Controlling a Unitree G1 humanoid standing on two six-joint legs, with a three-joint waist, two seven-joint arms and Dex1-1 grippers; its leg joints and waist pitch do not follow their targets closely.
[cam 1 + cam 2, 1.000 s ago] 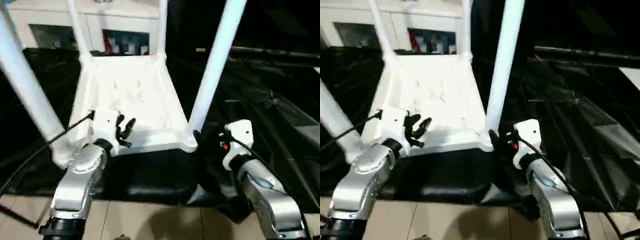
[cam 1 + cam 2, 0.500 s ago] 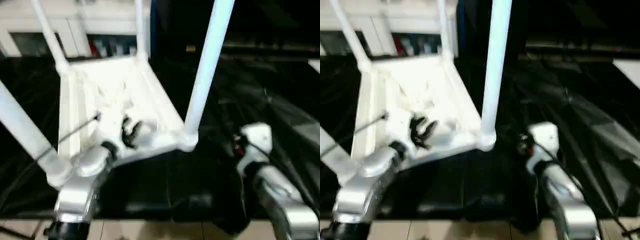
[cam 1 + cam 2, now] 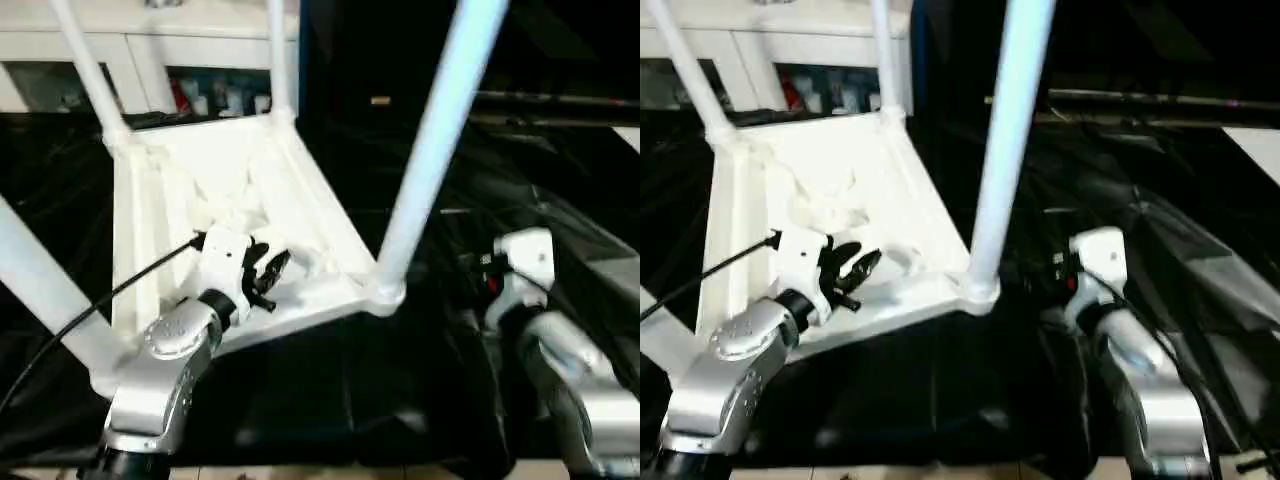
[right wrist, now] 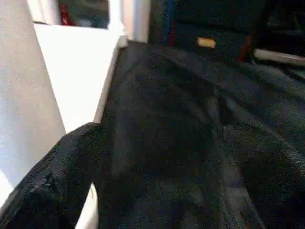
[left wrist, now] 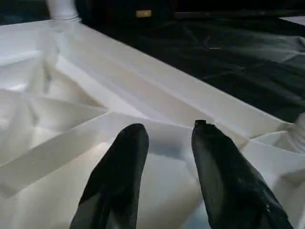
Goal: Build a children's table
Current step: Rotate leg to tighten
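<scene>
The white children's table lies upside down on a black sheet, its ribbed underside (image 3: 190,175) facing up. Four white tubular legs rise from its corner sockets; the near-right leg (image 3: 432,150) stands in its socket (image 3: 385,292). My left gripper (image 3: 268,272) hovers open just above the ribs near the front edge, and in the left wrist view its two black fingers (image 5: 125,162) stand apart over the white plastic. My right gripper (image 3: 484,278) is over the black sheet to the right of the near-right leg, apart from it. Its fingers (image 4: 57,181) are spread, with the leg beside one of them.
The black sheet (image 3: 310,380) covers the ground around the table. A white cabinet (image 3: 150,45) with glass-fronted shelves stands right behind the far legs. A black cable (image 3: 90,310) runs from my left wrist across the table's near-left side. A pale surface (image 3: 1260,150) shows at the right edge.
My right gripper has drawn away to the right from the base of the near-right leg. The table top has turned a little under my left gripper. The head camera has also shifted.
</scene>
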